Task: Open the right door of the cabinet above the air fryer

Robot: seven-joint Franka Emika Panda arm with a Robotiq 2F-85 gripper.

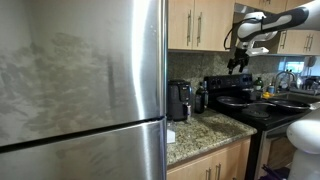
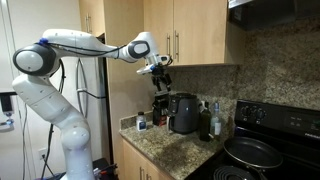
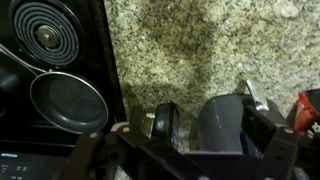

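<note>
Cabinet (image 2: pixel 166 25): both doors closed. The right door (image 2: pixel 202 30) sits flush, its silver bar handle (image 2: pixel 178 45) along the left edge, directly above the air fryer (image 2: pixel 183 112) on the granite counter (image 2: pixel 168 152). Gripper (image 2: pixel 160 76): suspended below the cabinet's lower edge, clear of the handle, pointing downward. Jaws: apart in the wrist view, holding nothing. Frying pan (image 3: pixel 68 100): on the stove (image 3: pixel 40 40)

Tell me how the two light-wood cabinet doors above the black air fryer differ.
The left light-wood door has its silver handle on its right edge; the right light-wood door has it on its left. The left door is nearer the steel fridge, the right door nearer the black stove. Both are shut.
</note>
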